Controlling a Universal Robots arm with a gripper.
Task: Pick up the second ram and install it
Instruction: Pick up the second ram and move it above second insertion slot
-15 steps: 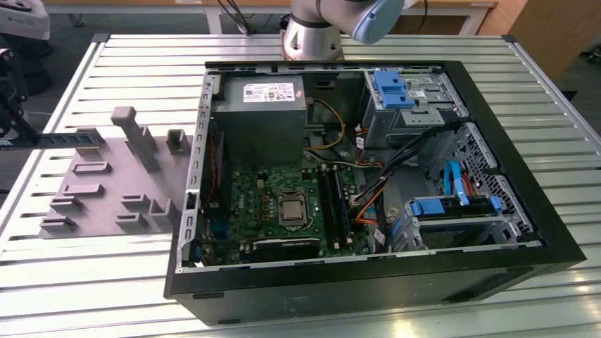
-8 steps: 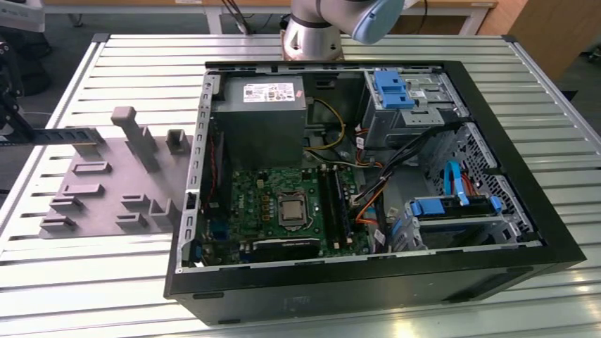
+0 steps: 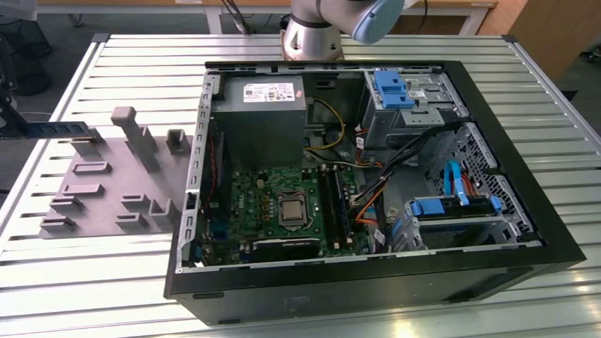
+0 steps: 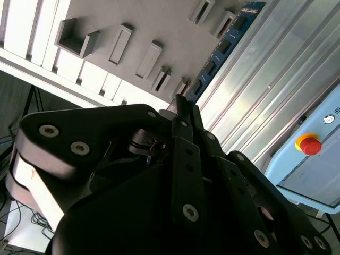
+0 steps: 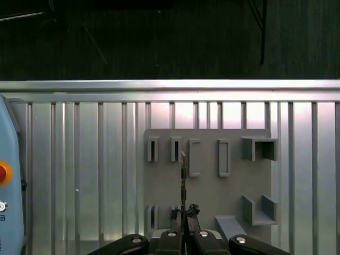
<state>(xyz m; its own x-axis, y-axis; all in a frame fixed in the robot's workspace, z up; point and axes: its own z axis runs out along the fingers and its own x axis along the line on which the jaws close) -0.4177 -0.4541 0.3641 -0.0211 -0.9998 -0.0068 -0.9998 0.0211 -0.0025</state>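
Second ram (image 5: 183, 175) held in gripper (image 5: 184, 211)
Jaws clamped shut on one end of the stick, which juts edge-on over the grey slotted holder (image 5: 207, 191).

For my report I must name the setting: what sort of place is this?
Probably a robotics lab or test cell for computer assembly: an open computer case lies on a slatted metal table, a grey parts fixture sits beside it, and the claw grips the second ram.

Colours: second ram (image 4: 222, 50) blue with dark chips; fixture plate (image 3: 103, 190) plain grey; table (image 3: 94, 282) ribbed silver; gripper (image 5: 184, 211) black; computer case (image 3: 376, 289) black.
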